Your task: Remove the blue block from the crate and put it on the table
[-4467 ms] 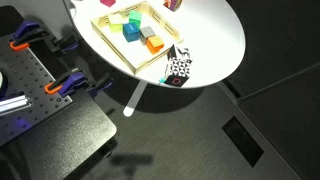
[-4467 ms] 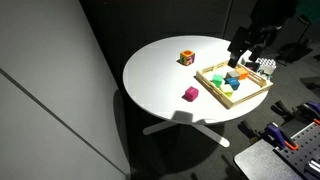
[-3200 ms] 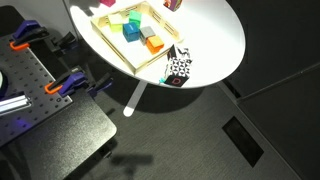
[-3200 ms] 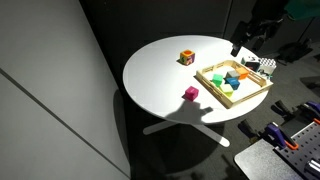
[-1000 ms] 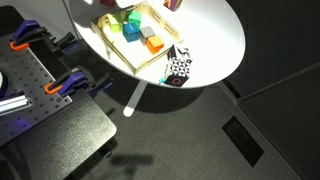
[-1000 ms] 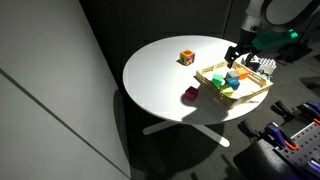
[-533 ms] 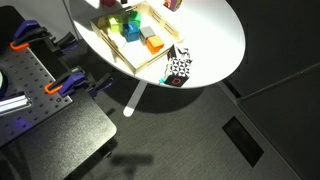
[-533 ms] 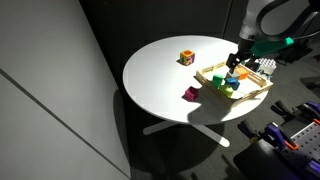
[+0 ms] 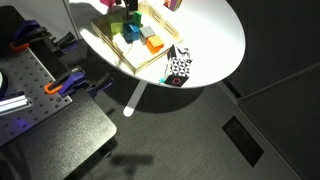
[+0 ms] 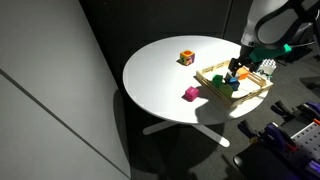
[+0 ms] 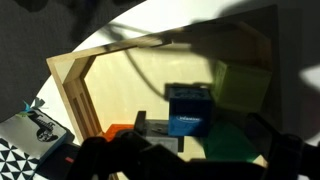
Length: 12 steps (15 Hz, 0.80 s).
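Observation:
The blue block [image 11: 188,108] lies in the pale wooden crate [image 11: 80,85], beside a yellow-green block [image 11: 243,88] and a dark green block [image 11: 232,142]. In an exterior view the blue block [image 9: 131,34] sits in the crate [image 9: 112,45] on the round white table [image 9: 210,40]. My gripper [image 11: 190,162] is open and hangs just above the blue block, with its dark fingers [image 11: 100,160] on either side of it. It holds nothing. In an exterior view the gripper [image 10: 237,69] is low over the crate [image 10: 255,94].
An orange block [image 9: 153,44] lies in the crate. A black-and-white patterned cube [image 9: 178,68] stands by the crate at the table's edge. An orange cube [image 10: 186,58] and a pink cube [image 10: 190,93] lie on the table [image 10: 160,75]. A dark perforated bench with orange clamps [image 9: 30,85] stands beside the table.
My gripper has come down from above the crate's far side to just over the blocks inside it. The blocks have not moved.

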{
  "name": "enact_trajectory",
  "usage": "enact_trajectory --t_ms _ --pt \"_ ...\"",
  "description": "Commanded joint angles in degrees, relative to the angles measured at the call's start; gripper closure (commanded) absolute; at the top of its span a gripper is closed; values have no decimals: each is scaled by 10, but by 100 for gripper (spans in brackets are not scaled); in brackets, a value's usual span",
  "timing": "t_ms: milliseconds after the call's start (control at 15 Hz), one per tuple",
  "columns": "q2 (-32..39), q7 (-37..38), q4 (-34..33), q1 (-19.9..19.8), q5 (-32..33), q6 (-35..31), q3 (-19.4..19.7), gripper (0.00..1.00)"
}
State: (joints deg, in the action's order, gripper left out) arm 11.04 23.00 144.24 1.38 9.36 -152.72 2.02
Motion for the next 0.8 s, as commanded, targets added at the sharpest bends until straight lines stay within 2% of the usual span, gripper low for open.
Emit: enact_trajectory --t_ms 0,733 --pt "38 22 -24 17 7 -20 21 0" --pt "132 21 -84 58 -9 -38 58 0"
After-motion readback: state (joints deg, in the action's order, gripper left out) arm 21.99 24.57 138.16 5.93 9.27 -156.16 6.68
